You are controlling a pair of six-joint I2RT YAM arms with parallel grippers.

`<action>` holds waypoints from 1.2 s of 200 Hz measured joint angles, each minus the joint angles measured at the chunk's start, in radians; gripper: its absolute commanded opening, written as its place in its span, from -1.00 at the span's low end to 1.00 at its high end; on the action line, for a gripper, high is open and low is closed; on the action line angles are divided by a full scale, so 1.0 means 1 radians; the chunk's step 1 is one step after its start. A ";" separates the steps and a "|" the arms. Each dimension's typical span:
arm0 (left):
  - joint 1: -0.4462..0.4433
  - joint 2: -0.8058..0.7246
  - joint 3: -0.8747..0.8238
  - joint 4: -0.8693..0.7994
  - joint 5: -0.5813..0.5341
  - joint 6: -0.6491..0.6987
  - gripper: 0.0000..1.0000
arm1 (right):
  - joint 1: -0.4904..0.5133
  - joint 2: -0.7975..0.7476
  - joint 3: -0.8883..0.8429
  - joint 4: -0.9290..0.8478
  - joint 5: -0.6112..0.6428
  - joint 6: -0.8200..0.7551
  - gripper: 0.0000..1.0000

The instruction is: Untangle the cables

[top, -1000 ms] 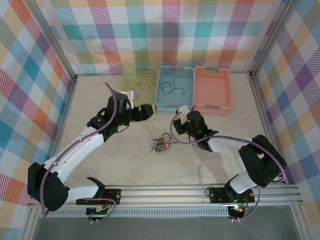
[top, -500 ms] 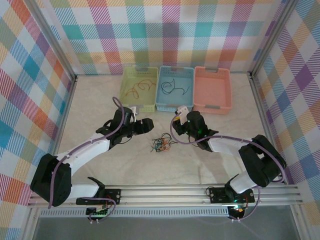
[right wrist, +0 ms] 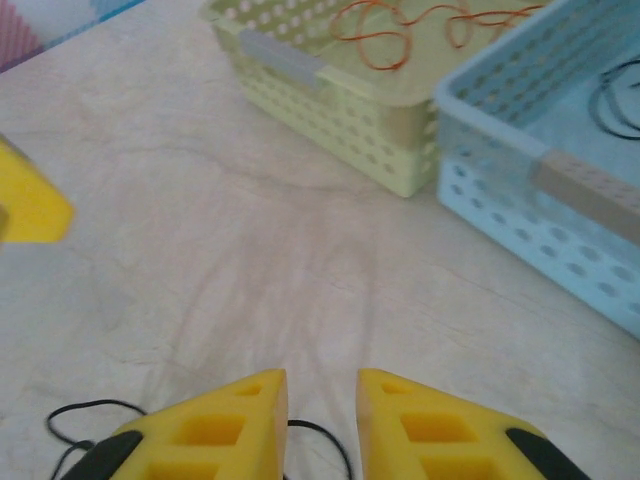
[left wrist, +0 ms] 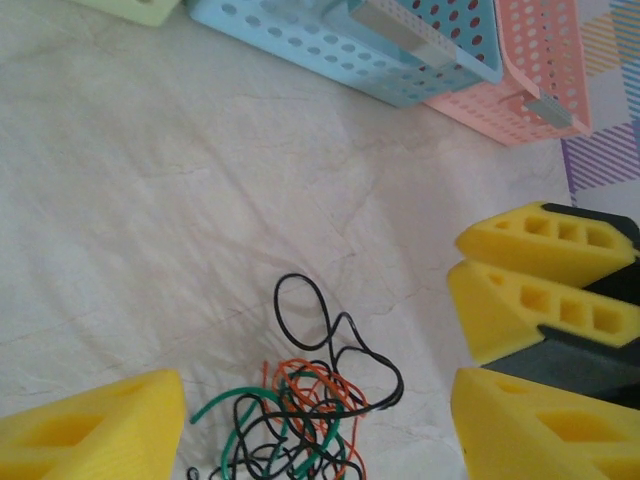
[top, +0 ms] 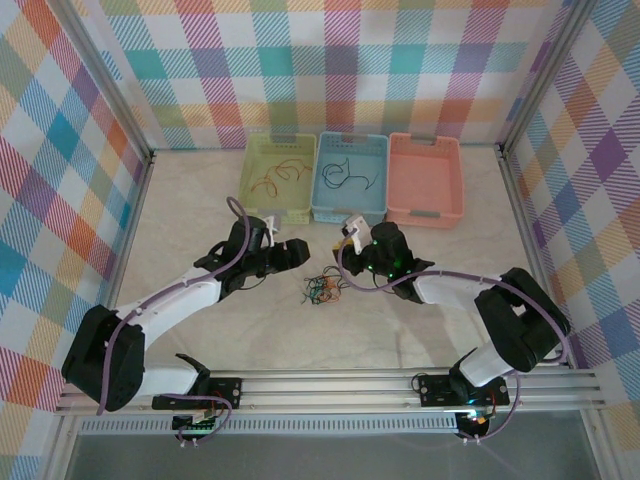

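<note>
**Top external view.** The loose cables (top: 322,289) lie as a small tangle on the pale tabletop (top: 200,200), between the left tool (top: 300,251) and the right tool (top: 348,262), both just beside it. Behind stand a green basket (top: 275,213) holding orange strands (top: 276,178), a blue basket (top: 345,212) holding a black strand (top: 345,172), and a pink basket (top: 425,212).

**Left wrist view.** The left tool (left wrist: 318,388) has its yellow fingers (left wrist: 90,432) wide apart, with the tangle of black, orange and green cables (left wrist: 300,410) lying between them, ungripped. The right tool (left wrist: 456,263) is close by at the right.

**Right wrist view.** The right tool (right wrist: 322,380) has its fingers (right wrist: 210,432) slightly apart, clamped on nothing. A black cable loop (right wrist: 70,412) lies beside them.
</note>
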 measured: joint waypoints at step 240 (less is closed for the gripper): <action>-0.274 0.204 0.375 -0.584 -0.257 0.239 -0.08 | 0.007 0.010 0.030 -0.068 0.289 -0.008 -0.37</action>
